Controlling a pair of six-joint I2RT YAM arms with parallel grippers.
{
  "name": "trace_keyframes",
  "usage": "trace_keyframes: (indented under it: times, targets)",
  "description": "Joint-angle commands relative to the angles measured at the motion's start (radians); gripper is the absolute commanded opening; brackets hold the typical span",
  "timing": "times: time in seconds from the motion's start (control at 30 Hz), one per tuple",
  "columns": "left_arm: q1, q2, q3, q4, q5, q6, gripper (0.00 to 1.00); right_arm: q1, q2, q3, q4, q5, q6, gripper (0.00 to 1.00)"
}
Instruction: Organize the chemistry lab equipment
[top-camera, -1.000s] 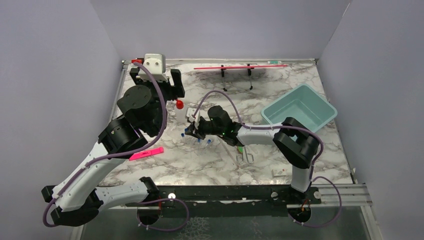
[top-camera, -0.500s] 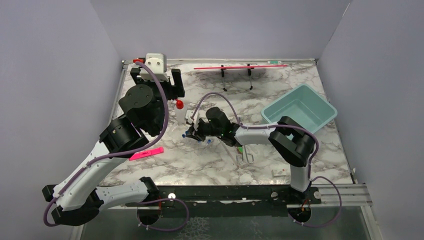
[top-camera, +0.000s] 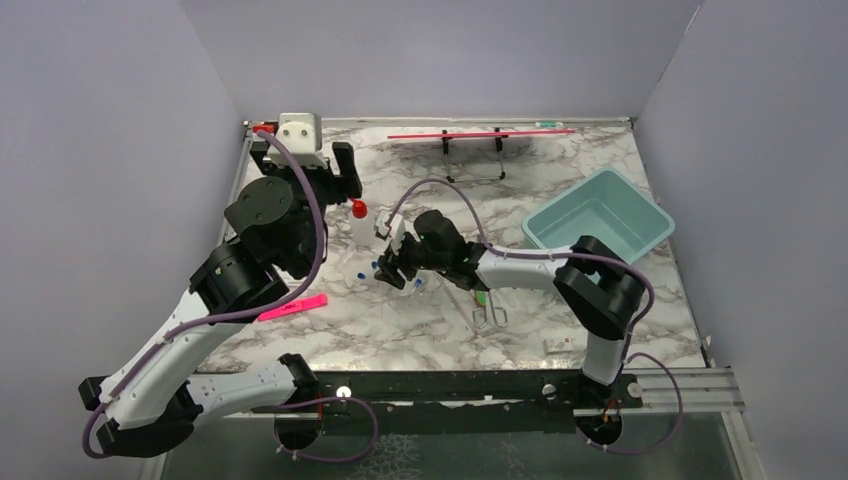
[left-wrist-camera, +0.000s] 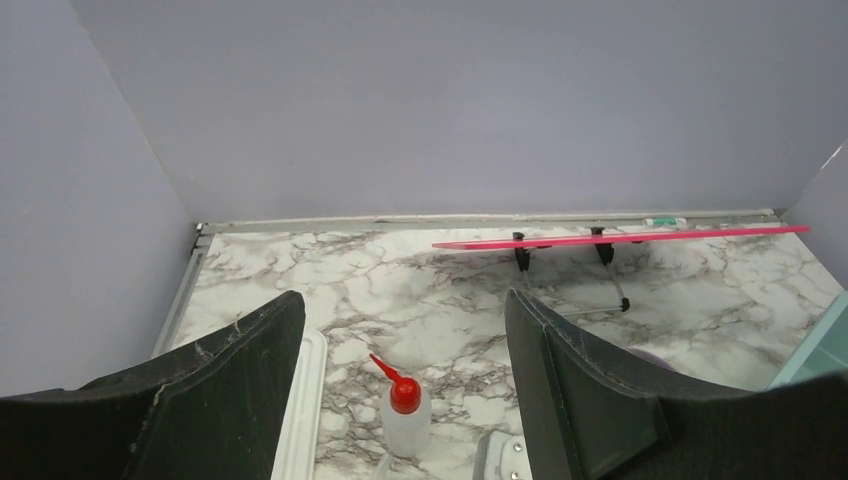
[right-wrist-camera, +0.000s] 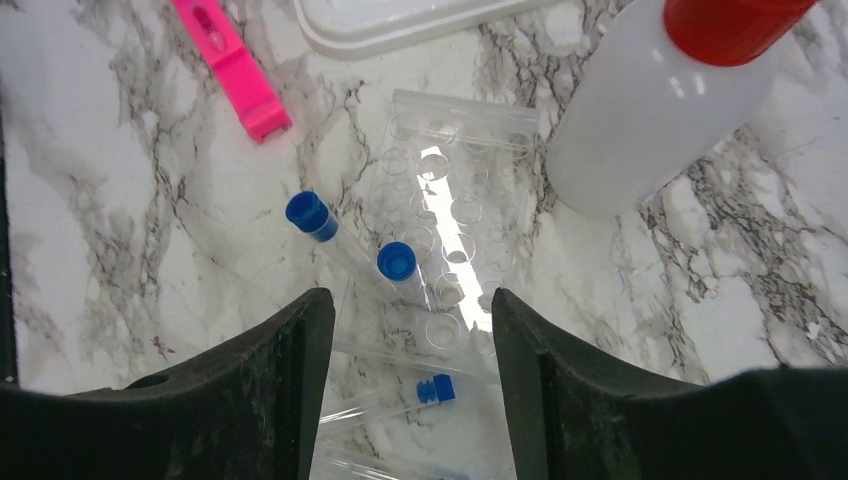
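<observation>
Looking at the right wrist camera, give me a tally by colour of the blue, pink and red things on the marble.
Blue tube caps: 3 plainly visible
Pink strip: 1
Red bottle top: 1
Total: 5

Top of squeeze bottle (right-wrist-camera: 630, 130) off-frame.
</observation>
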Motion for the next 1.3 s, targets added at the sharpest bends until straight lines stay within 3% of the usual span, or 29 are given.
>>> trace_keyframes:
  times: [0.0, 0.2, 0.27, 0.53, 0.73, 1.27]
  targets:
    - [0.001, -0.062, -0.044, 0.014, -0.026, -0.02, 0.76, 0.003, -0.158, -0.002, -0.073, 0.12, 0.135, 0.64]
    - [0.001, -0.136, -0.12, -0.053, -0.023, -0.114, 0.76, 0.012, -0.211, 0.041, -0.268, 0.208, 0.386, 0.65]
    - [0.001, -0.149, -0.119, -0.101, -0.027, -0.149, 0.77, 0.056, -0.197, 0.093, -0.336, 0.304, 0.423, 0.67]
    - [0.0, -0.201, -0.033, -0.144, -0.091, -0.135, 0.77, 0.202, 0.017, 0.443, -0.66, 0.681, 0.528, 0.77]
    - [0.001, -0.22, 0.0, -0.153, -0.119, -0.084, 0.77, 0.217, 0.13, 0.59, -0.795, 0.814, 0.554, 0.81]
    - [0.0, -0.245, -0.019, -0.152, -0.127, -0.073, 0.78, 0.224, 0.189, 0.624, -0.836, 0.765, 0.541, 0.85]
